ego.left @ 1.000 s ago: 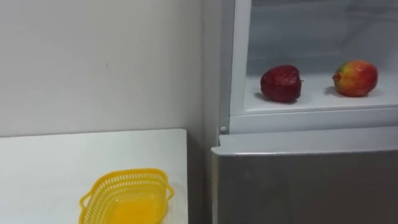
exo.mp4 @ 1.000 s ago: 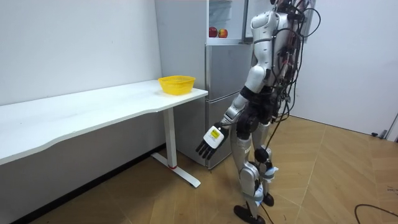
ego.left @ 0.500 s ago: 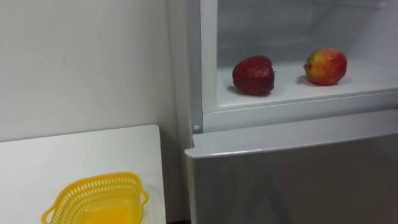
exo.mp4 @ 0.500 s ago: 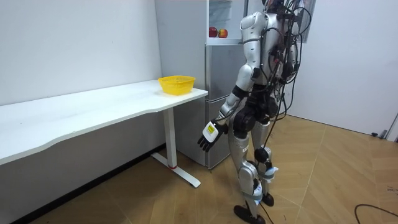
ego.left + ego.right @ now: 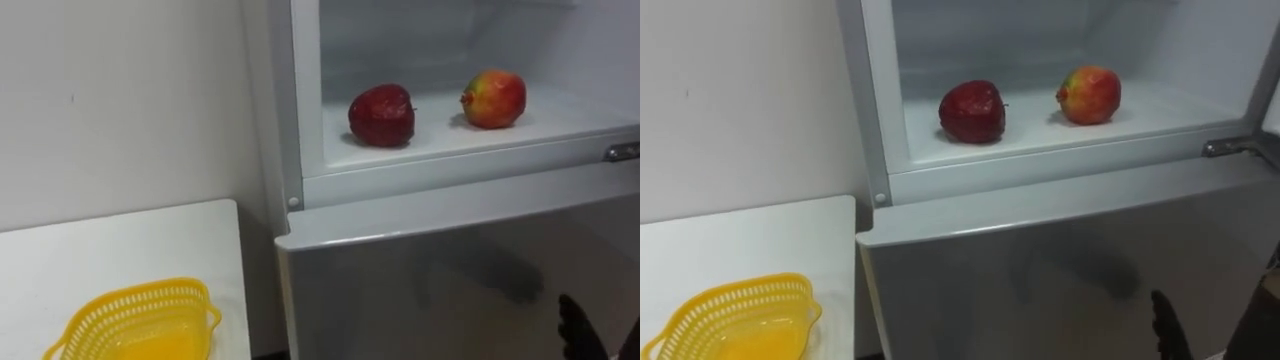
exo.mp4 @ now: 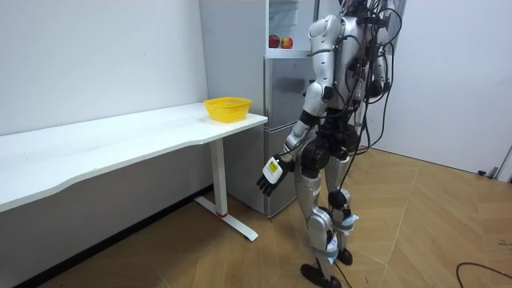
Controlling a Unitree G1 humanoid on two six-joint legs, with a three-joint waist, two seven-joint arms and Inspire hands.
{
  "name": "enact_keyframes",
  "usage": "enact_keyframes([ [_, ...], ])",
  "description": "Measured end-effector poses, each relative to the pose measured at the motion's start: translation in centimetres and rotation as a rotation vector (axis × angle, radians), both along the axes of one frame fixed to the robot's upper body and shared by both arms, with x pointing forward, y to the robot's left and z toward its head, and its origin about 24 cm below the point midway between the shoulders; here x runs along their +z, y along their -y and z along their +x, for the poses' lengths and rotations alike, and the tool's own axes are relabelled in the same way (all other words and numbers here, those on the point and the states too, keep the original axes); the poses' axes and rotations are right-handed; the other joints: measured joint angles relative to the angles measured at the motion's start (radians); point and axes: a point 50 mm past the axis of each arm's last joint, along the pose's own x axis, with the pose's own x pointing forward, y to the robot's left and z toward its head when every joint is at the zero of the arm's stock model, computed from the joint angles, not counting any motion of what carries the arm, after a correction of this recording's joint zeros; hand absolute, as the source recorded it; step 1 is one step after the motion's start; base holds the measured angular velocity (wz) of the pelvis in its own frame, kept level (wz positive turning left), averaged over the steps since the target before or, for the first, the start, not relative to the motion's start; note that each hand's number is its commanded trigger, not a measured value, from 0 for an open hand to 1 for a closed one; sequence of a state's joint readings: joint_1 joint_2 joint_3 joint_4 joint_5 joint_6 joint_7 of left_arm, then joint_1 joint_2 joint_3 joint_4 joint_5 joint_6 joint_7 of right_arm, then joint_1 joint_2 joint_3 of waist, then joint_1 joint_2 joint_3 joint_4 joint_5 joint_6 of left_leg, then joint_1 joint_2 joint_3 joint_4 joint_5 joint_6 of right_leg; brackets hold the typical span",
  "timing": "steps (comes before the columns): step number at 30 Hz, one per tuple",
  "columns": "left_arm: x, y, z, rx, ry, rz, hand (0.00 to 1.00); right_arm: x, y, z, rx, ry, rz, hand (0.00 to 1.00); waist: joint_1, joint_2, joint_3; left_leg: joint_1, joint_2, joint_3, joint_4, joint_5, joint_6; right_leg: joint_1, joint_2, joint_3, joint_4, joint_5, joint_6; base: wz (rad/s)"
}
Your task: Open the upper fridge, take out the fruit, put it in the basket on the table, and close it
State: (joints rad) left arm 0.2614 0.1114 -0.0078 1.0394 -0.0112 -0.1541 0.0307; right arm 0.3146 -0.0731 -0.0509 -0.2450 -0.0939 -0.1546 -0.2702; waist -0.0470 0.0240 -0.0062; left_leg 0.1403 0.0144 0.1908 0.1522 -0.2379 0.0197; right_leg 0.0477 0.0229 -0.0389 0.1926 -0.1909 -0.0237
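Sitting in the upper fridge (image 5: 305,100): a red apple (image 5: 382,114), a red-yellow fruit (image 5: 494,98).

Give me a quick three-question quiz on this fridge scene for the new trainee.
1. True or false: the yellow basket on the table holds an apple.
2. Which apple lies nearer the table? A: the dark red apple. B: the red-yellow apple.
3. Fill in: both apples sit in the fridge's ___ compartment.
Key: 1 false; 2 A; 3 upper.
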Motion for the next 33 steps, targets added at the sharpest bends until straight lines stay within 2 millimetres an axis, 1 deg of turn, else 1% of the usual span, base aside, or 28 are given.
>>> enact_keyframes([
  [2,0.0,-0.1,-0.1,-0.005,-0.003,-0.006,0.0,2.4,-0.3,0.1,0.011,0.108,-0.044,0.0,0.005,0.0,0.0001,0.0,0.0,0.001,0.0,0.0,0.0,0.0,0.002,0.006,-0.004,0.001,0.001,0.0],
  [5,0.0,-0.6,-0.3,-0.012,-0.01,-0.004,0.0,4.6,-0.6,0.4,0.016,0.233,-0.062,0.0,0.004,-0.004,-0.0015,0.003,0.0,0.001,0.0,0.0,0.0,0.003,0.003,0.006,-0.005,0.002,0.002,-0.01],
  [8,0.0,-0.9,-0.3,-0.017,-0.011,-0.001,0.0,6.0,-0.8,0.6,0.017,0.307,-0.069,0.0,0.008,-0.008,-0.0025,0.002,0.0,-0.001,0.0,0.0,0.0,0.003,0.003,0.005,-0.004,0.004,0.002,0.0],
  [14,0.0,-1.5,-0.5,0.016,-0.023,-0.01,0.0,7.6,-1.6,1.1,0.022,0.402,-0.109,0.0,0.033,-0.023,-0.0027,0.01,0.005,-0.005,-0.002,0.0,0.0,0.007,0.007,-0.001,-0.005,0.01,-0.002,0.0],
  [16,0.0,-1.6,-0.4,0.022,-0.021,-0.009,0.0,8.1,-1.6,1.3,0.009,0.431,-0.12,0.0,0.04,-0.027,0.0002,0.009,0.007,-0.005,-0.002,0.0,0.0,0.009,0.008,-0.004,-0.006,0.011,-0.004,0.0],
  [17,0.0,-1.6,-0.4,0.025,-0.019,-0.007,0.0,8.4,-1.7,1.5,0.0,0.449,-0.136,0.0,0.048,-0.029,0.0016,0.008,0.008,-0.011,-0.003,0.0,0.0,0.012,0.008,-0.009,-0.007,0.012,-0.005,0.0],
  [19,0.0,-1.6,-0.3,0.021,-0.017,-0.005,0.0,9.0,-1.8,1.8,-0.006,0.483,-0.143,0.0,0.052,-0.032,0.0033,0.006,0.009,-0.017,-0.003,0.0,0.0,0.013,0.008,-0.023,-0.007,0.012,-0.006,0.15],
  [22,0.1,-1.7,-0.1,0.02,-0.012,-0.005,0.0,10.0,-1.9,2.3,0.001,0.531,-0.149,0.0,0.053,-0.038,0.0079,0.002,0.008,-0.044,-0.002,0.0,-0.001,0.019,0.005,-0.05,-0.009,0.012,-0.006,0.31],
  [23,0.1,-1.7,0.0,0.021,-0.011,-0.005,0.0,10.2,-2.0,2.4,0.005,0.542,-0.151,0.0,0.059,-0.041,0.0081,0.001,0.008,-0.054,-0.002,0.001,-0.001,0.02,0.004,-0.054,-0.008,0.012,-0.006,0.21],
  [27,0.1,-1.9,0.4,0.035,-0.005,-0.004,0.0,11.2,-2.0,3.0,0.012,0.59,-0.152,0.0,0.074,-0.049,0.0069,-0.01,0.003,-0.064,0.005,0.001,-0.002,0.019,-0.003,-0.072,-0.009,0.012,-0.005,0.14],
  [29,0.1,-2.0,0.4,0.04,-0.009,-0.001,0.0,11.6,-2.1,3.4,0.019,0.606,-0.154,0.0,0.084,-0.061,0.0045,-0.01,0.003,-0.067,0.009,0.001,-0.002,0.023,-0.004,-0.076,-0.009,0.012,-0.005,0.05],
  [32,0.3,-2.6,0.4,0.03,-0.015,0.017,0.0,12.1,-1.8,4.7,0.038,0.612,-0.138,0.0,0.082,-0.076,0.0056,-0.013,0.002,-0.081,0.013,0.001,-0.002,0.026,-0.005,-0.086,-0.009,0.013,-0.005,0.1],
  [33,0.3,-2.7,0.4,0.029,-0.016,0.019,0.0,12.3,-1.7,4.9,0.038,0.613,-0.14,0.0,0.082,-0.076,0.0057,-0.014,0.001,-0.085,0.013,0.001,-0.002,0.026,-0.006,-0.089,-0.009,0.013,-0.005,0.14],
])
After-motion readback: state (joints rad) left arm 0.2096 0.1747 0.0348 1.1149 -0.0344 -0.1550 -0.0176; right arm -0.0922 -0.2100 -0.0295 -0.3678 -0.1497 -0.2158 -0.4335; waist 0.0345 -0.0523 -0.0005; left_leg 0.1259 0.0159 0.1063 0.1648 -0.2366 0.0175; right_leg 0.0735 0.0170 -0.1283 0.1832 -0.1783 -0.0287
